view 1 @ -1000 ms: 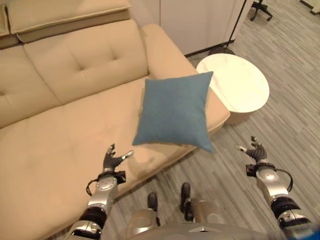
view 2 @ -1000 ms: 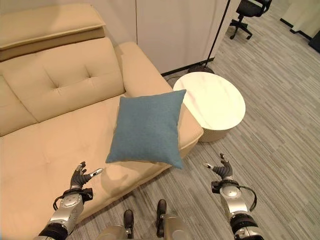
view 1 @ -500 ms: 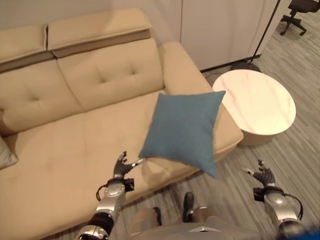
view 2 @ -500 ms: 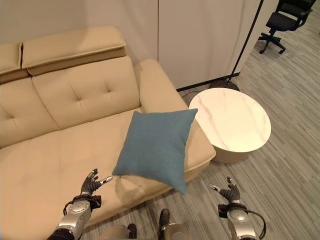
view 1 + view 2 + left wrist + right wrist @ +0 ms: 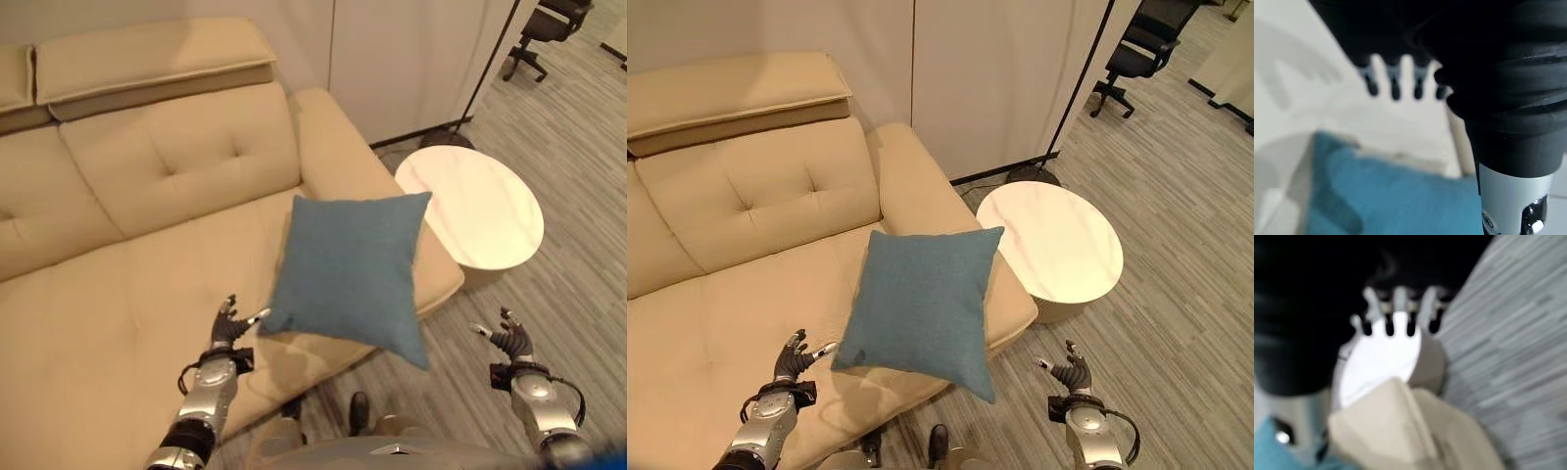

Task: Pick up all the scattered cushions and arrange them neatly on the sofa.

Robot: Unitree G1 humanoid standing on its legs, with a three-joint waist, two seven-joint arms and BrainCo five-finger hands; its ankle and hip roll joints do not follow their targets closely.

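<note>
The blue cushion rests in front of me, tilted, on the front edge of the beige sofa near its right armrest, and neither of my hands grips it. My left hand is raised over the seat with its fingers spread wide and relaxed; one fingertip reaches just beside the cushion's lower left corner, though I cannot tell whether it touches. My right hand is held up over the grey striped floor, well apart from the cushion, its fingers also spread and holding nothing. Beyond the sofa's armrest stands a round white marble-topped table, and a black office chair stands far off by the wall.
</note>
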